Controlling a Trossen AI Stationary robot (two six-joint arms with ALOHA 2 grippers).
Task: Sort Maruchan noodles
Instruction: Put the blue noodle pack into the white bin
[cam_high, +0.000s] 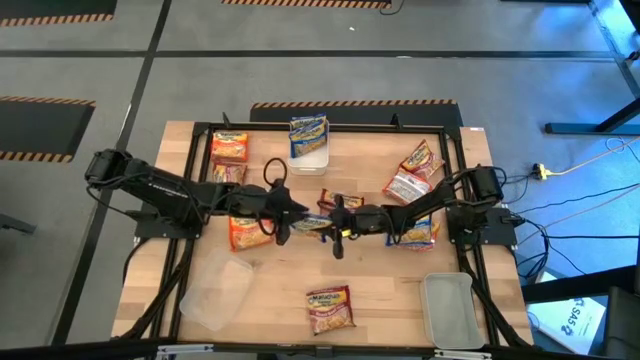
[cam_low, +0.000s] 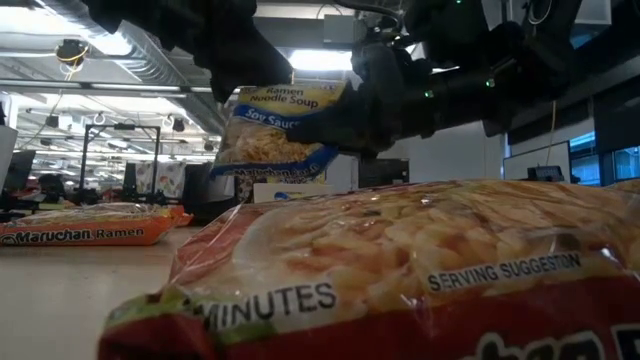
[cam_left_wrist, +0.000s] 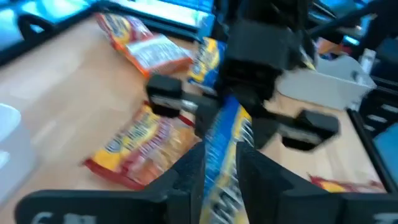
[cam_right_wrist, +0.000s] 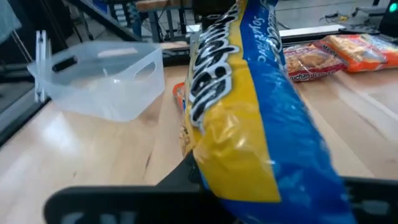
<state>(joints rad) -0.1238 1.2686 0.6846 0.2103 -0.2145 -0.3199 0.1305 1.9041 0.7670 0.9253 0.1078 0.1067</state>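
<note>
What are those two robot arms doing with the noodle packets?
Both arms meet over the middle of the table, passing a blue noodle packet between them in the air. The right gripper has its jaws shut on the packet, and the left gripper is at its other end; whether its jaws are letting go is unclear. Other packets lie around the table, one blue packet in a clear tub at the far side.
</note>
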